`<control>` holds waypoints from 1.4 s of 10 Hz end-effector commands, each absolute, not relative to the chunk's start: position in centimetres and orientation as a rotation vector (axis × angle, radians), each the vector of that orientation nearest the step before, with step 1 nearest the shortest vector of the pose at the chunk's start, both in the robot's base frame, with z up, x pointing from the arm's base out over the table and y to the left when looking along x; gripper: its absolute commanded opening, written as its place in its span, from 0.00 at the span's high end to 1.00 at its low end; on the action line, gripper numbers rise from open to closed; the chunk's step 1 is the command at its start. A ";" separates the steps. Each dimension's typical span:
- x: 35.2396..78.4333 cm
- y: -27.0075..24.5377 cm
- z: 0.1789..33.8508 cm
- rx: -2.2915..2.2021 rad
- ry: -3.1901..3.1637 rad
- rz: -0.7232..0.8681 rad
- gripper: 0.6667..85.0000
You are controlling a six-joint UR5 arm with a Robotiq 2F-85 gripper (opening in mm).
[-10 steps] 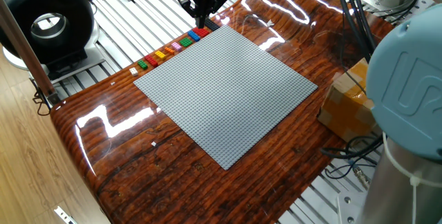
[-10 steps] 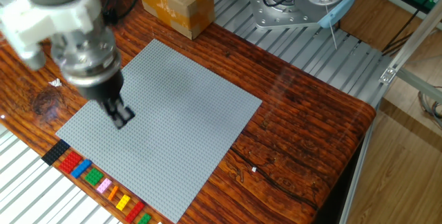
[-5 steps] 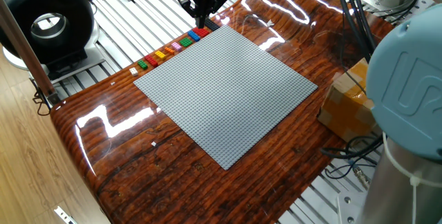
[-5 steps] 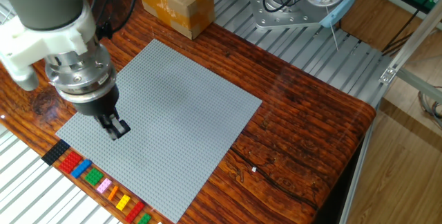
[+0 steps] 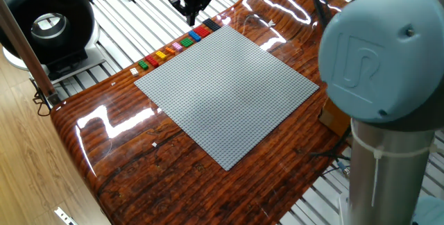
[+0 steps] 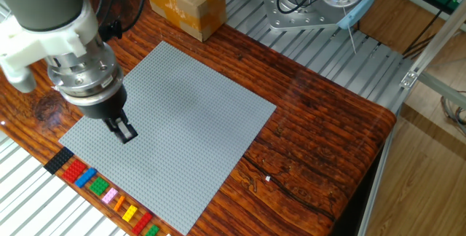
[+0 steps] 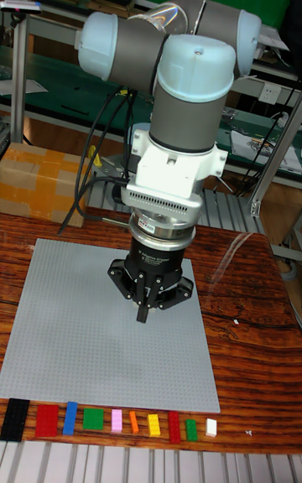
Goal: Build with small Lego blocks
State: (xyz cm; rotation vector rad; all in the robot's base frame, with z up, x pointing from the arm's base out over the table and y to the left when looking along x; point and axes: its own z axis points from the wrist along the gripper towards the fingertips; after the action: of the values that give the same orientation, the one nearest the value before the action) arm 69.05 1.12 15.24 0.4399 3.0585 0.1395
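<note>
The claw (image 7: 143,313) is hanging over the grey plate (image 7: 75,340) w/ its two fingers pinched together, holding nothing I can see. The small Lego blocks (image 7: 109,421) are sitting in a row on the wood table (image 7: 252,340), just beside the plate's edge.

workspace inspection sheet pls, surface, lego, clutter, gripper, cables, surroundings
surface: wooden table carrying a grey baseplate, no bricks on it.
job's things: small Lego blocks in a row along the baseplate's edge, off the plate.
clutter: cardboard box at a table edge.
grippers: gripper above the baseplate, fingers together, nothing seen held.
cables: black cables along the arm.
surroundings: black ring-shaped device; metal-slat bench.
</note>
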 end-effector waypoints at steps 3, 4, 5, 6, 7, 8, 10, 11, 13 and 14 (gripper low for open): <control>70.1 -0.3 15.4 0.488 3.006 0.072 1.00; 70.1 -0.1 15.4 0.422 3.014 0.083 1.00; 69.6 0.6 15.4 0.363 3.042 0.117 1.00; 69.0 0.8 15.5 0.312 3.079 0.137 1.00; 69.6 -0.5 16.1 0.256 3.114 0.169 1.00; 70.4 -2.3 16.7 0.191 3.141 0.201 1.00; 72.1 -6.1 17.0 0.083 3.155 0.263 1.00; 72.6 -8.0 16.6 0.048 3.156 0.219 1.00; 73.4 -10.9 15.8 -0.052 3.157 0.213 1.00; 73.5 -11.6 15.3 -0.044 3.160 0.177 1.00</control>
State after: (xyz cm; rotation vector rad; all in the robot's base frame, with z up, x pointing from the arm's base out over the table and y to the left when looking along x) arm 72.67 -8.44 15.99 0.0396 3.1559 0.1829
